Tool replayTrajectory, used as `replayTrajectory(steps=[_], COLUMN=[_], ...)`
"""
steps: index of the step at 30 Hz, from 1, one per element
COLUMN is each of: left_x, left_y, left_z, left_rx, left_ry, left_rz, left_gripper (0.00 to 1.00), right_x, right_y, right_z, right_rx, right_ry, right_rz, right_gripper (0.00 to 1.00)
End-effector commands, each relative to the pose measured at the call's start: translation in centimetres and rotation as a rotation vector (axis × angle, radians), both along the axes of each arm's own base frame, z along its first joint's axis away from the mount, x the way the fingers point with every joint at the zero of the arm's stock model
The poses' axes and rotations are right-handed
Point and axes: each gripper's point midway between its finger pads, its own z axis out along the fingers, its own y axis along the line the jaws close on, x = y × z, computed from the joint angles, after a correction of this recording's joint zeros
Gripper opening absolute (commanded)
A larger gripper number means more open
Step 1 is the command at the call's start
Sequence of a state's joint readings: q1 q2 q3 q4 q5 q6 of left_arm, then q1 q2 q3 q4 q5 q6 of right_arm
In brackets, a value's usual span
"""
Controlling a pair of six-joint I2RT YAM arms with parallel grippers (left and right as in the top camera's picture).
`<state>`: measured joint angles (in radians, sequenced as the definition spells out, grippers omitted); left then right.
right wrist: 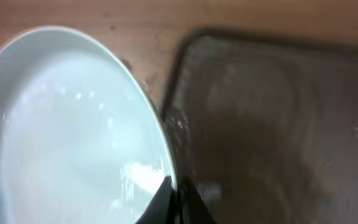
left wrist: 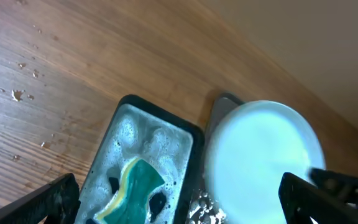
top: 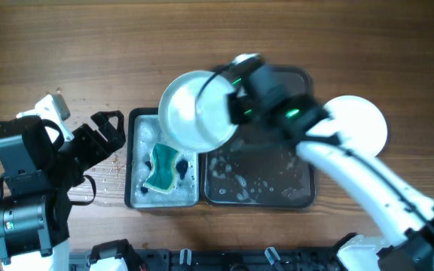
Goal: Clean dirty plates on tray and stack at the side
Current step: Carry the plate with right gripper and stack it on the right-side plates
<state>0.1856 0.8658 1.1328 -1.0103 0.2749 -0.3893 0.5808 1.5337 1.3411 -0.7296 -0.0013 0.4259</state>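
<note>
My right gripper point(top: 236, 102) is shut on the rim of a white plate point(top: 194, 109) and holds it tilted above the left end of the dark tray point(top: 300, 194) and the soapy tub point(top: 138, 192). In the right wrist view the fingers point(right wrist: 176, 199) pinch the plate's rim point(right wrist: 73, 124) with the tray point(right wrist: 272, 124) behind. A green and yellow sponge point(top: 164, 169) lies in the foamy tub; it shows in the left wrist view point(left wrist: 132, 186) with the plate point(left wrist: 263, 162) to its right. My left gripper point(top: 100, 135) is open and empty, left of the tub.
Another white plate point(top: 364, 124) lies on the table right of the tray. Water drops and crumbs dot the wood left of the tub point(top: 111, 177). Foam and water spots lie on the tray floor point(top: 239, 181).
</note>
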Motion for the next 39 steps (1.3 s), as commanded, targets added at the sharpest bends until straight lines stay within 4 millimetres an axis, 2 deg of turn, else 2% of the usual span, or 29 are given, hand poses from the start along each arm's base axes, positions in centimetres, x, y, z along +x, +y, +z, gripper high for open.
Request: replayTrajectory(steps=[1,2,3,6,7,8,9,10,11,13,16,17,18,19,20,21,22,24,26,29,30,31,32,34,35,37,39], left_x=[0.1,0.0,0.1,0.1,0.1,0.1,0.0,0.0,0.1,0.0,0.0,0.1,0.1,0.1,0.1,0.1,0.1,0.1,0.1,0.0,0.1,0.0,0.1,0.1,0.0,0.0,0.0], left_y=[0.4,0.4,0.4,0.4,0.4,0.4,0.4,0.4,0.4,0.4,0.4,0.4,0.4,0.4,0.4,0.4,0.4,0.4,0.4,0.4,0.4,0.4,0.4,0.4,0.4,0.4,0.4], left_z=[0.6,0.6,0.6,0.6,0.6,0.6,0.6,0.6,0.6,0.6,0.6,0.6,0.6,0.6,0.6,0.6,0.6,0.6,0.6,0.6,0.6,0.6,0.6,0.6,0.6,0.6,0.6], left_rx=[0.016,0.016,0.016,0.016,0.016,0.016,0.016,0.016,0.016,0.016,0.016,0.016,0.016,0.016,0.016,0.016,0.016,0.016,0.016,0.016,0.016,0.016,0.016,0.016,0.016,0.016,0.016], left_ry=[-0.017,-0.017,-0.017,-0.017,-0.017,-0.017,-0.017,-0.017,-0.017,-0.017,-0.017,-0.017,-0.017,-0.017,-0.017,-0.017,-0.017,-0.017,-0.017,-0.017,-0.017,-0.017,-0.017,-0.017,-0.017,-0.017,-0.017], left_rz=[0.010,0.010,0.010,0.010,0.010,0.010,0.010,0.010,0.010,0.010,0.010,0.010,0.010,0.010,0.010,0.010,0.010,0.010,0.010,0.010,0.010,0.010,0.010,0.010,0.010,0.010,0.010], left_gripper=[1.00,1.00,1.00,1.00,1.00,1.00,1.00,1.00,1.00,1.00,1.00,1.00,1.00,1.00,1.00,1.00,1.00,1.00,1.00,1.00,1.00,1.00,1.00,1.00,1.00,1.00,1.00], right_x=[0.3,0.7,1.1,0.0,-0.5,-1.5,-2.4,-3.5,-4.3,-6.6,-7.6,-7.5,-7.1,-7.0,-6.7,-6.1,-5.3,-4.9,-5.5,-8.6,-9.7,-11.9,-13.9,-16.6,-17.6,-18.7,-18.9], right_y=[-6.6,-9.2,-13.1,-23.4,-25.3,-28.2,-30.2,-32.0,-33.1,-35.2,-35.7,-35.7,-35.5,-35.4,-35.2,-34.5,-32.7,-29.3,-24.5,-17.6,-16.0,-13.1,-11.2,-9.0,-8.3,-7.6,-7.4], right_z=[4.0,3.8,3.3,0.6,-0.1,-1.5,-2.9,-4.5,-5.8,-9.6,-11.4,-11.4,-10.9,-10.1,-9.1,-7.9,-5.7,-1.8,2.9,8.0,8.9,10.3,11.2,12.1,12.5,12.8,12.8], right_rx=[0.238,0.234,0.222,0.131,0.113,0.086,0.078,0.078,0.083,0.100,0.100,0.098,0.107,0.114,0.125,0.155,0.213,0.309,0.394,0.392,0.390,0.391,0.399,0.419,0.436,0.502,0.576], right_ry=[0.083,0.093,0.119,0.200,0.219,0.257,0.289,0.330,0.360,0.446,0.486,0.480,0.462,0.443,0.419,0.378,0.308,0.208,0.066,-0.113,-0.148,-0.205,-0.235,-0.253,-0.244,-0.172,-0.077], right_rz=[-0.168,-0.238,-0.348,-0.634,-0.687,-0.772,-0.826,-0.887,-0.928,-1.017,-1.026,-1.010,-0.991,-0.983,-0.969,-0.914,-0.797,-0.647,-0.429,-0.094,-0.008,0.152,0.252,0.355,0.369,0.321,0.237], right_gripper=[0.04,0.04,0.04,0.04,0.04,0.04,0.04,0.04,0.04,0.04,0.04,0.05,0.30,0.48,0.55,0.55,0.53,0.49,0.41,0.38,0.38,0.38,0.43,0.59,1.00,1.00,1.00])
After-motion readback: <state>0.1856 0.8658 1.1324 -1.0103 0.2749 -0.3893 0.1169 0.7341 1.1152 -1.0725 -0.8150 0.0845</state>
